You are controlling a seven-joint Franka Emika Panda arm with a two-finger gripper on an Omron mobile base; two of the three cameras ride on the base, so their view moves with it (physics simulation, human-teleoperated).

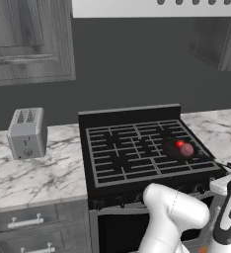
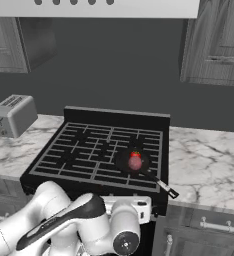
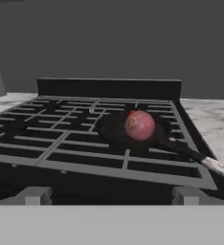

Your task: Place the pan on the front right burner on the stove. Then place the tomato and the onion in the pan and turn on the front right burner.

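Matt black pan (image 3: 116,130), glossy tomato (image 1: 179,144), dull onion (image 3: 140,125), veined marble-look counter (image 1: 43,170), perhaps brushed-metal toaster (image 1: 26,132)

Black pan (image 3: 115,129), maroon onion (image 3: 140,125), red tomato (image 1: 179,144).

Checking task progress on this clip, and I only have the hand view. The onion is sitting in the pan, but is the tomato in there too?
Observer: Yes. The left base view shows the tomato in the pan, right behind the onion.
Operator: And the grey thing cut off at my left edge?
Observer: That's a toaster, standing on the marble counter left of the stove.
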